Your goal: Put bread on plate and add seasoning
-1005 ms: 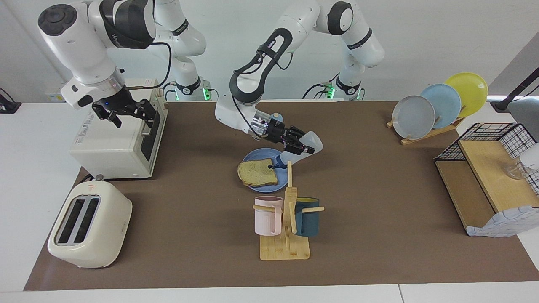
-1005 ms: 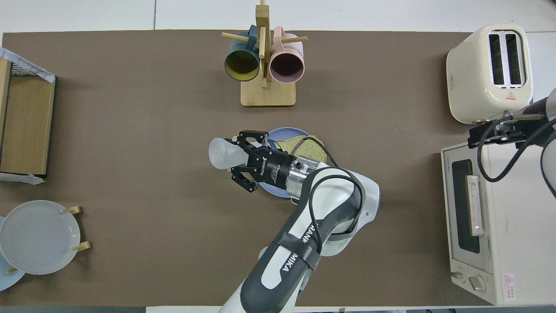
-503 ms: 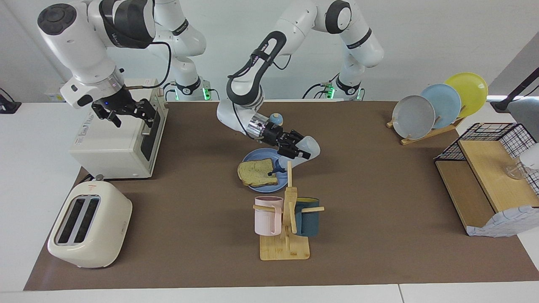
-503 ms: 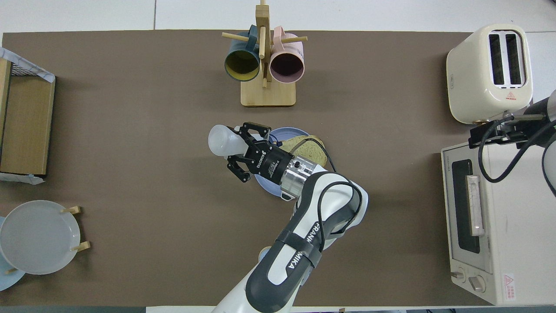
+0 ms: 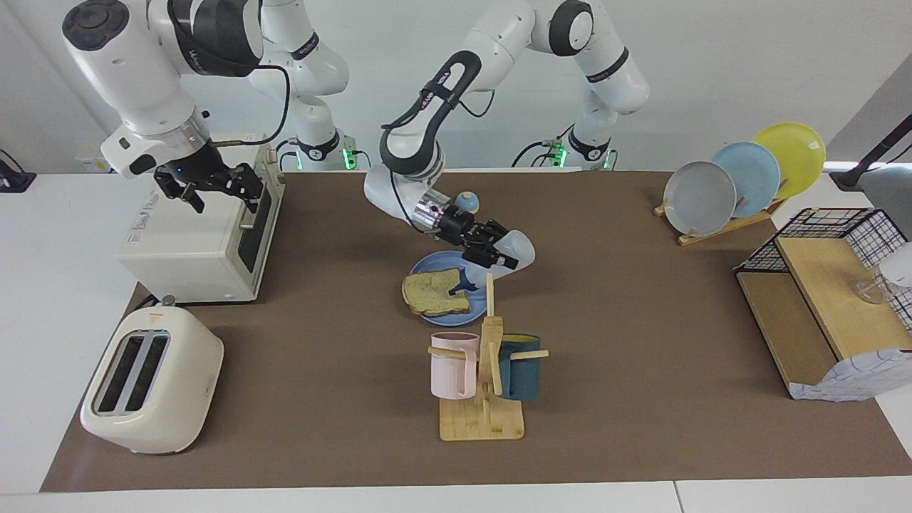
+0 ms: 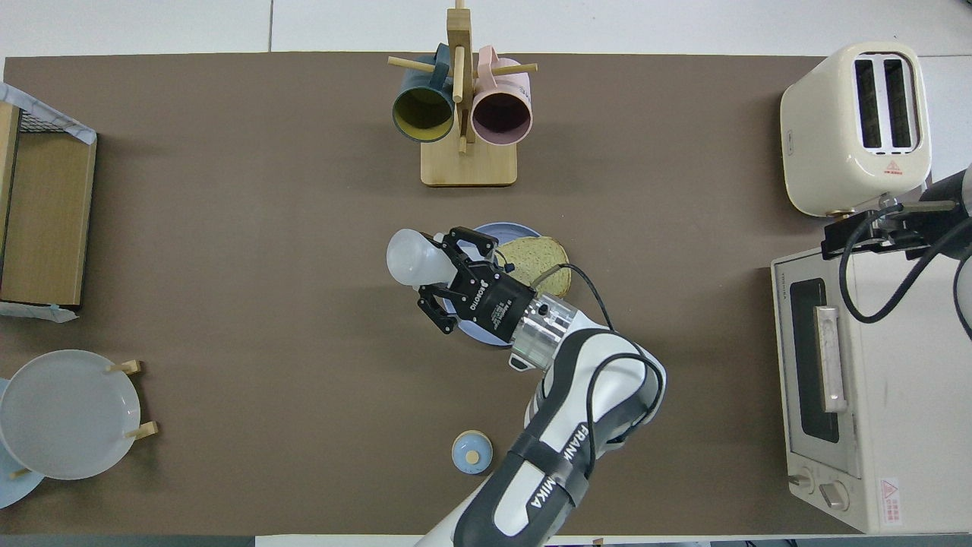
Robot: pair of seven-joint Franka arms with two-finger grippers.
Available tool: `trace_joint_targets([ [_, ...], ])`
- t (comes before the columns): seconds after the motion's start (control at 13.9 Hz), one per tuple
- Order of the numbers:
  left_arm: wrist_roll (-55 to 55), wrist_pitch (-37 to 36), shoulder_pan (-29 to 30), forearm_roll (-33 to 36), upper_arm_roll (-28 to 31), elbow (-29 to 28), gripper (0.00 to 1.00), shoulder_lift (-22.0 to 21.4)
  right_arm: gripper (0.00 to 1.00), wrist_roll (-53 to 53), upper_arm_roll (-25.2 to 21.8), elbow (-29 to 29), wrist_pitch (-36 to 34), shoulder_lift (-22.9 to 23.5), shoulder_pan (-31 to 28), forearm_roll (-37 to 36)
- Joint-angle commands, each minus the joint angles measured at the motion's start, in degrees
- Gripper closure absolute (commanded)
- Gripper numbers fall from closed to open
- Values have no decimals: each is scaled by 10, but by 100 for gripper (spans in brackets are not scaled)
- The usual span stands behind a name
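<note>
The bread [image 5: 433,296] [image 6: 541,255] lies on the blue plate [image 5: 430,264] [image 6: 504,229] in the middle of the table. My left gripper [image 5: 495,254] [image 6: 449,275] is shut on the seasoning [image 5: 517,249] [image 6: 410,258], a translucent white bottle. The bottle is tilted, and its dark cap [image 5: 462,285] points down over the edge of the bread. In the overhead view the gripper hides part of the cap and part of the plate. My right gripper [image 5: 211,191] [image 6: 872,230] hangs open and holds nothing above the toaster oven [image 5: 196,239] [image 6: 858,387].
A mug rack [image 5: 484,385] [image 6: 465,114] with a pink and a teal mug stands farther from the robots than the plate. A small blue-topped bell [image 5: 467,201] [image 6: 471,452] sits nearer to them. A cream toaster [image 5: 149,377] is at the right arm's end. Upright plates [image 5: 741,178] and a wire-and-wood shelf [image 5: 826,299] are at the left arm's end.
My left gripper has carried the tilted bottle a little toward the bread, so the cap is now farther over the slice. Its elbow has swung aside and uncovered the bell in the overhead view.
</note>
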Motion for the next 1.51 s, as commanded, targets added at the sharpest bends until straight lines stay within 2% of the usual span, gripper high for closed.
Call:
trace_joint_targets([
  [0.0,5,-5,-7,-5,5,-10,100,-13,0,-13,6,-6,-3,-9,-9,-1],
  [0.36,4,41,63,9,7,-25,100,-9,0,-13,6,-6,-3,-9,-9,-1],
  [0.5,4,48,71,13,7,-32,100,-9,0,-13,6,-6,-3,-9,-10,-1],
  [0.72,5,42,55,11,6,-33,100,-12,0,-13,6,-6,-3,-9,-10,-1],
  [1.01,6,-1,-8,-20,5,-30,100,-21,0,-13,6,-6,-3,-9,-10,-1],
  [1.22,4,-2,-2,-66,6,-33,100,-64,0,-13,6,-6,-3,-9,-9,-1],
  [1.44,-27,3,30,-134,9,-33,100,-123,0,-13,6,-6,-3,-9,-10,-1],
])
